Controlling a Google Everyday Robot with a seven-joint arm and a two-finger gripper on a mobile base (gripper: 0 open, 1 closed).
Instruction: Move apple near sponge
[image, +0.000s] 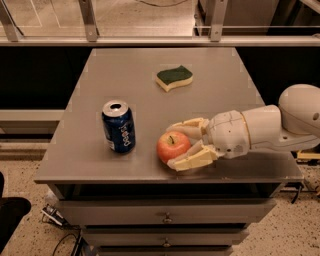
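Observation:
The red-orange apple sits on the grey table near its front edge, right of centre. My gripper reaches in from the right, its two cream fingers closed around the apple, one behind it and one in front. The apple rests on the table surface. The sponge, dark green on top with a pale yellow layer below, lies flat towards the back of the table, well beyond the apple and apart from the gripper.
A blue soda can stands upright just left of the apple. The table's front edge lies right below the apple, with drawers beneath. A metal railing runs behind the table.

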